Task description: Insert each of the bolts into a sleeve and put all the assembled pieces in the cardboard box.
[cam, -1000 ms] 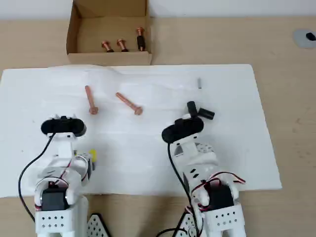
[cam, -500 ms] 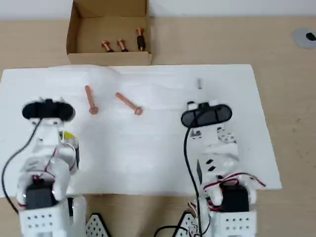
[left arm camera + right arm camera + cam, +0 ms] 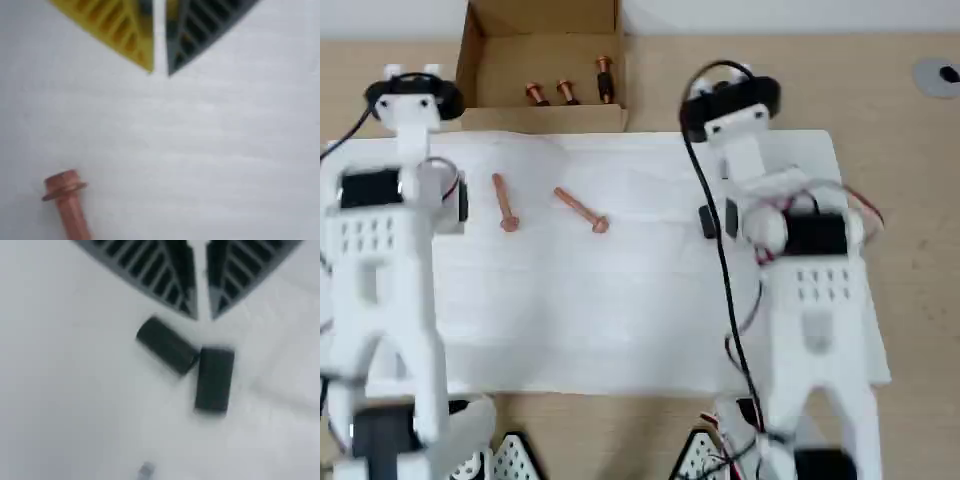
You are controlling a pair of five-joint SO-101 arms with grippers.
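Currently, the cardboard box (image 3: pixel 468 70) stands at the upper left of the high view, just past the far edge of the white sheet (image 3: pixel 620 320) that covers the bench (image 3: pixel 910 170). Three assembled pieces (image 3: pixel 567 91) lie in a row on its floor, so that share of the task reads as complete. Two bare bolts remain on the sheet, left of centre in the upper half of the high view: the left bolt (image 3: pixel 505 203) and the right bolt (image 3: pixel 582 211), apart from each other, heads toward the lower edge. Two black sleeves lie at the centre of the right wrist view; the first sleeve (image 3: pixel 167 346) and the second sleeve (image 3: pixel 215 379) meet at an angle, touching or very nearly so. The parts are thus sorted by side, bolts by the left arm (image 3: pixel 380 200) and sleeves by the right arm (image 3: pixel 800 240), which suggests that each arm is meant to lift one kind for mating. The left jaws, one yellow finger (image 3: pixel 120 30) and one dark finger (image 3: pixel 205 25), stand nearly together with a thin slit between them and grip nothing. One bolt (image 3: pixel 67 205) lies on the sheet at the lower left of that view; which of the two cannot be told. The right jaws are likewise nearly together and empty, tips just beside the first sleeve. Either pair would need spreading before a pick.
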